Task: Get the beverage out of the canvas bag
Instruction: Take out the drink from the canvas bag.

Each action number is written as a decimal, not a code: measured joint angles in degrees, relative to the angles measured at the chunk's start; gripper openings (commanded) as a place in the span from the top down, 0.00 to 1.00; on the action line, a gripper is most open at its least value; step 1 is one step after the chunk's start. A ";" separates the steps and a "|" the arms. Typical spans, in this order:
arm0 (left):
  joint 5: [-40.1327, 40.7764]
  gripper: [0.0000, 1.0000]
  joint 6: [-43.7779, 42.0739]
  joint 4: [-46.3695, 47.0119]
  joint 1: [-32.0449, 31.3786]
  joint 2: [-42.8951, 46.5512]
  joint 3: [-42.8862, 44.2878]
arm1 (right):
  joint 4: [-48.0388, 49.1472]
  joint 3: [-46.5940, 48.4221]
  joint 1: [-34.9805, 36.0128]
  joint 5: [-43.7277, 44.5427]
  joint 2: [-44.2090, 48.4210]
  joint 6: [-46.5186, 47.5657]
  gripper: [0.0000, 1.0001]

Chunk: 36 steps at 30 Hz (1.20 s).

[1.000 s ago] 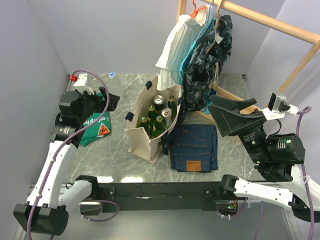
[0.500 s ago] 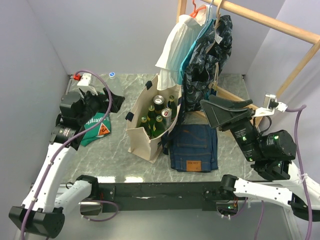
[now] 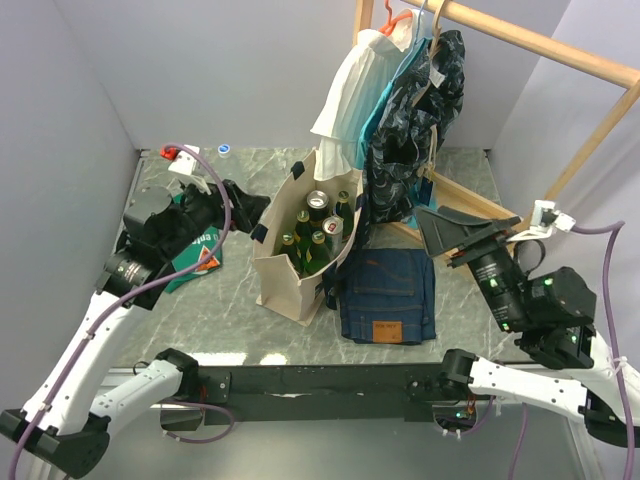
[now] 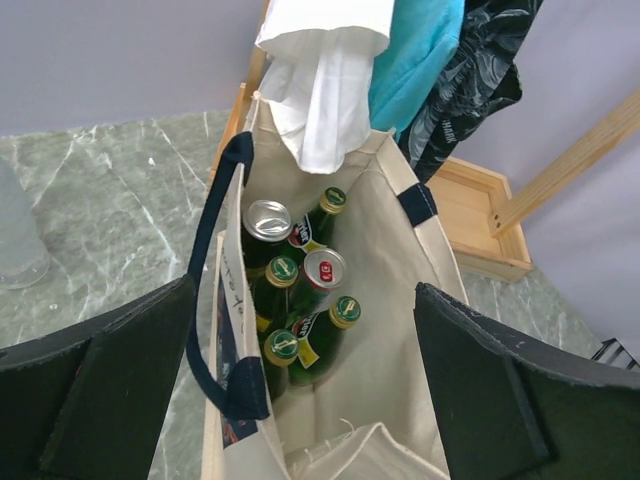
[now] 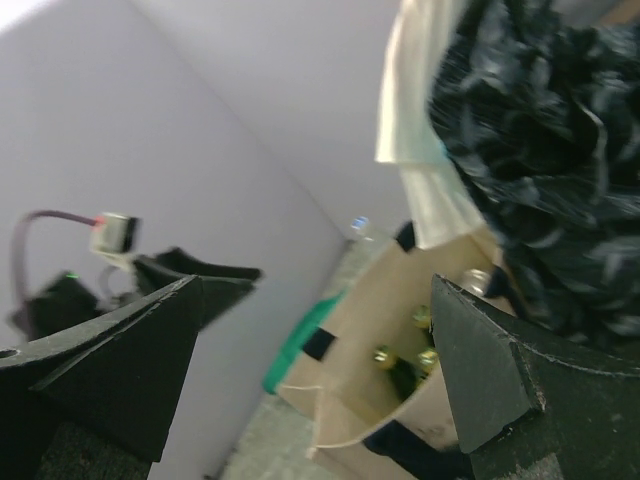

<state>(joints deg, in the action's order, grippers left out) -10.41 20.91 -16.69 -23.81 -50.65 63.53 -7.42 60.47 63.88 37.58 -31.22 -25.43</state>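
The cream canvas bag [image 3: 285,275] with navy handles stands upright mid-table; in the left wrist view its mouth [image 4: 400,330] is open. Inside it stand beverages: several green bottles [image 4: 345,311] and two cans [image 4: 267,219]. My left gripper [image 3: 248,203] hovers open just left of the bag's top, and its own camera looks down into the bag between the spread jaws [image 4: 303,290]. My right gripper [image 3: 432,235] is open to the right of the bag, above the jeans, and it faces the bag [image 5: 370,330]. Neither gripper holds anything.
Folded blue jeans [image 3: 388,295] lie right of the bag. A green printed cloth [image 3: 195,255] lies to its left. A wooden clothes rack [image 3: 540,45] carries hanging garments [image 3: 400,100], and a white one droops over the bag's far rim. A clear bottle [image 4: 18,240] stands at the back left.
My left gripper has swung right, towards the top of the bag. My right gripper has turned and drawn back a little to the right. Both stay open.
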 measured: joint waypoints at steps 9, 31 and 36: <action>3.91 0.04 -0.09 -0.52 -4.59 -2.23 0.57 | -16.65 3.89 -1.73 10.10 -8.22 -0.11 0.00; 8.83 0.03 -2.19 -4.13 -8.31 -7.28 4.31 | -22.88 -5.42 -22.99 -8.09 -21.99 0.94 0.02; 9.22 0.04 -3.17 -6.80 -9.77 -7.67 5.62 | -22.75 -7.52 -22.99 -15.65 -19.71 0.79 0.10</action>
<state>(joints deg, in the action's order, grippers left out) -1.19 17.74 -23.49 -33.58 -58.33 69.14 -30.17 52.95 40.88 21.93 -50.94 -24.64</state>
